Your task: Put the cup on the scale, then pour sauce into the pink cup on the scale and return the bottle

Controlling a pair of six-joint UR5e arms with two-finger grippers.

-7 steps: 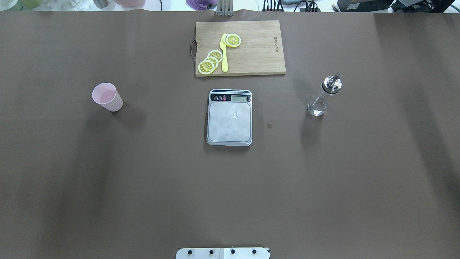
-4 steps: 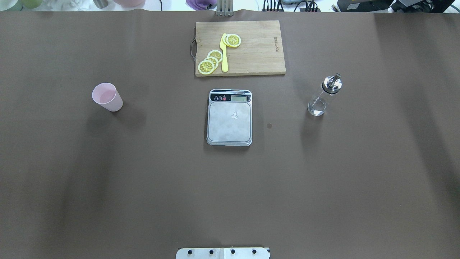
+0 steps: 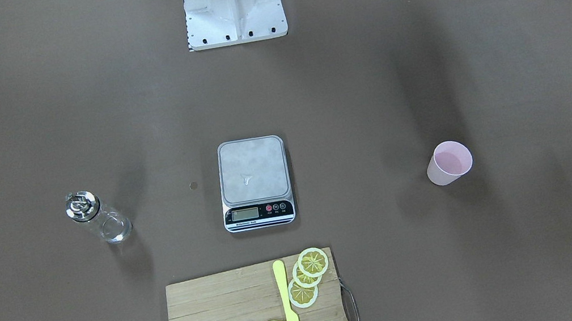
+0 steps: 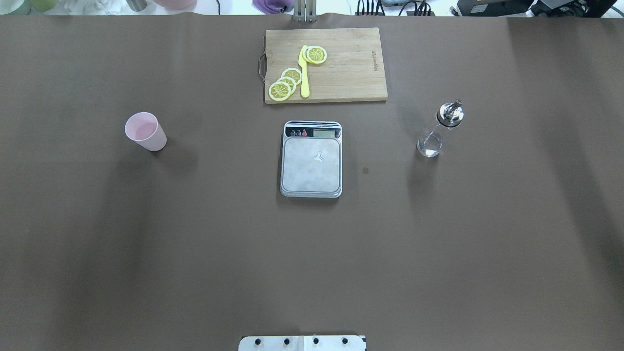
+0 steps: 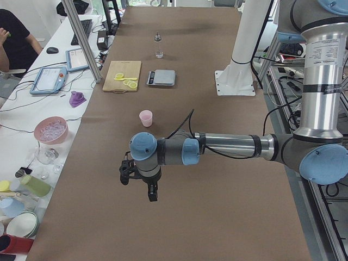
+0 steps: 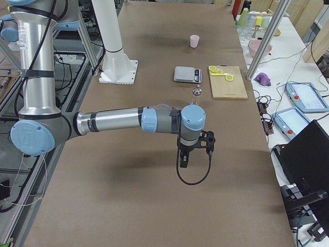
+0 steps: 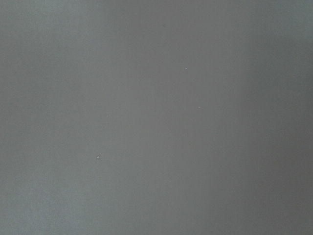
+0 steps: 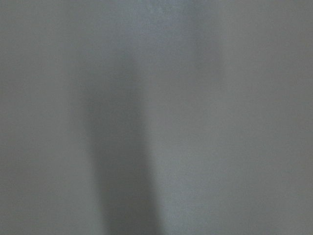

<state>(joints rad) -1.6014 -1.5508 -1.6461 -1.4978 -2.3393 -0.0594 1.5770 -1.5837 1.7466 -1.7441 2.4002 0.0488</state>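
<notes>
Brown covering runs over the whole worktop (image 4: pixel 312 273), with the robot's white base plate (image 4: pixel 302 342) at its nearest edge. Both arms sit out beyond the ends of the row of things. The left arm (image 5: pixel 228 145) hangs above bare worktop well apart from the cup, and the right arm (image 6: pixel 113 119) hangs apart from the bottle. Their jaws show only in the side views, so one cannot tell whether they are spread or pressed together.

Farther out, three things stand upright in a line, well apart. The pink cup (image 4: pixel 145 130) is on the robot's left, the scale (image 4: pixel 311 161) is in the middle with its platform bare, and the bottle (image 4: pixel 438 129) is on the right. Beyond them lies a cutting board (image 4: pixel 341 73) with lemon slices (image 4: pixel 280 91) and a yellow knife (image 4: pixel 304 73).

No step looks begun. The cup looks light and is tapered, so a pinch may squirt it out or tip it. Set off-centre on the platform, it could topple. Clear glass may slip during the tilt, and the stream could miss the narrow mouth.
</notes>
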